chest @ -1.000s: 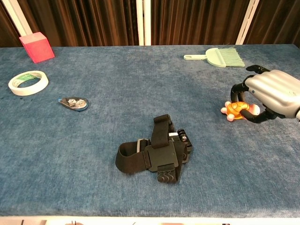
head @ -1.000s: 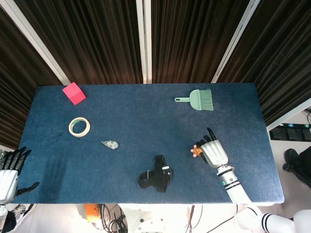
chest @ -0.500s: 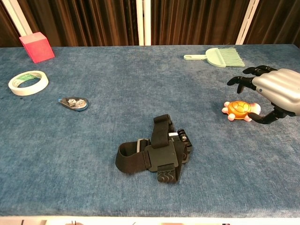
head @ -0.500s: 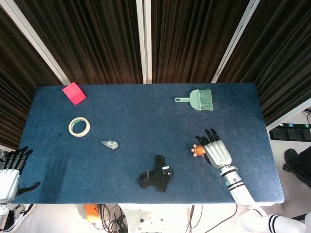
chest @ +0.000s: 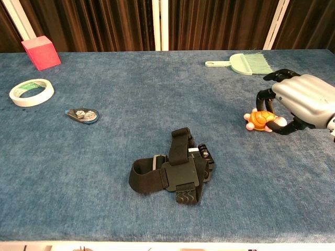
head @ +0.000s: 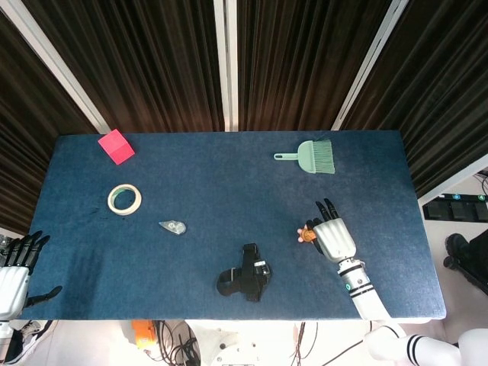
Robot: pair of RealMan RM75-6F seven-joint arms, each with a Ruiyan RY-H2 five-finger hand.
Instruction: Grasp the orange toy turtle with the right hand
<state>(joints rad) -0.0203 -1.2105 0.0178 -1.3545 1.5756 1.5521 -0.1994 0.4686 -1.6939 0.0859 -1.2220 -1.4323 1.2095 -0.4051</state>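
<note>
The orange toy turtle (chest: 257,119) lies on the blue table near its right side and looks slightly tipped, also seen from above (head: 307,234). My right hand (chest: 303,102) grips it: the fingers (chest: 265,97) curl over its shell and the thumb presses in from the near side. In the head view the right hand (head: 334,237) sits just right of the turtle. My left hand (head: 14,271) hangs off the table's front left corner, fingers spread, holding nothing.
A black strap mount (chest: 175,170) lies left of the turtle near the front. A green brush (chest: 246,63) is behind the right hand. A tape roll (chest: 31,91), correction tape (chest: 81,115) and pink cube (chest: 41,52) are at the left.
Half a second ago the right hand's fingers were spread above the turtle; now they have curled down around it, and the turtle has shifted slightly left and tipped.
</note>
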